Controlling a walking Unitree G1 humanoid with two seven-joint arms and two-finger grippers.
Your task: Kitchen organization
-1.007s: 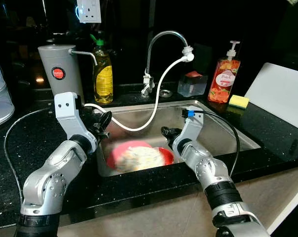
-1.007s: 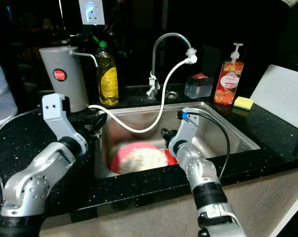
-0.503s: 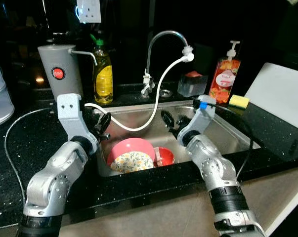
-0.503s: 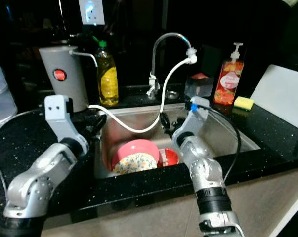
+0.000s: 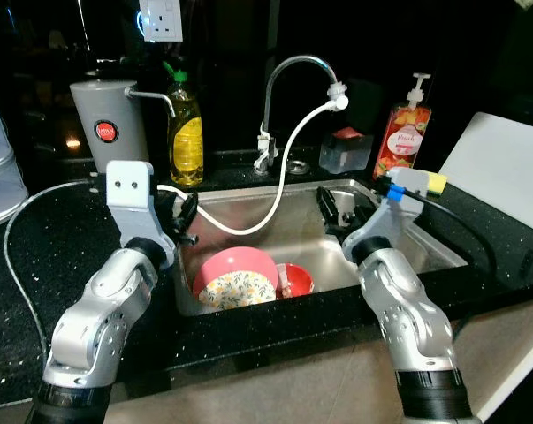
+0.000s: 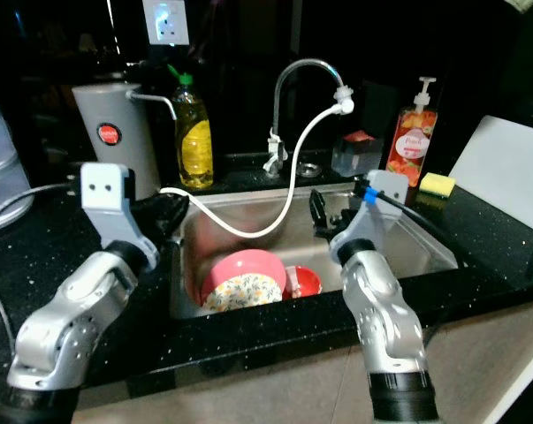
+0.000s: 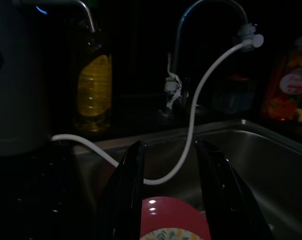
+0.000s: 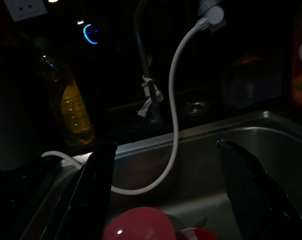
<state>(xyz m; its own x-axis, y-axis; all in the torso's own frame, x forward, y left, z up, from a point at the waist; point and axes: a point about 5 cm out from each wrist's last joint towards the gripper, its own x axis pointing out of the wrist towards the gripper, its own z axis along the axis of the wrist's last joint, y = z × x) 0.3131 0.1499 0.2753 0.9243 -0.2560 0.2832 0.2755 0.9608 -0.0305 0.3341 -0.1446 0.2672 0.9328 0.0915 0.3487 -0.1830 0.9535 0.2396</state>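
In the steel sink (image 5: 416, 237) a pink bowl (image 5: 240, 263) leans with a floral plate (image 5: 234, 291) in front of it. A small red bowl (image 5: 296, 277) lies beside them. My right gripper (image 5: 334, 206) hovers open above the middle of the sink, behind and to the right of the bowls, holding nothing. Its wrist view shows the fingers (image 8: 251, 195) spread wide over the pink bowl (image 8: 135, 227). At the sink's left rim my left gripper (image 5: 186, 216) is open and empty, with the pink bowl (image 7: 171, 212) below its fingers (image 7: 128, 190).
A white hose (image 5: 285, 168) droops from the faucet (image 5: 290, 64) across the sink to the left counter. Behind stand a grey canister (image 5: 108, 128), a yellow soap bottle (image 5: 185, 132), a clear container (image 5: 344, 150), a red pump bottle (image 5: 401, 141) and a sponge (image 5: 436, 183). A white board (image 5: 505, 168) leans at right.
My right gripper has risen from beside the dishes low in the sink and moved back and to the right. The pink bowl and plate, blurred a second ago, now rest still.
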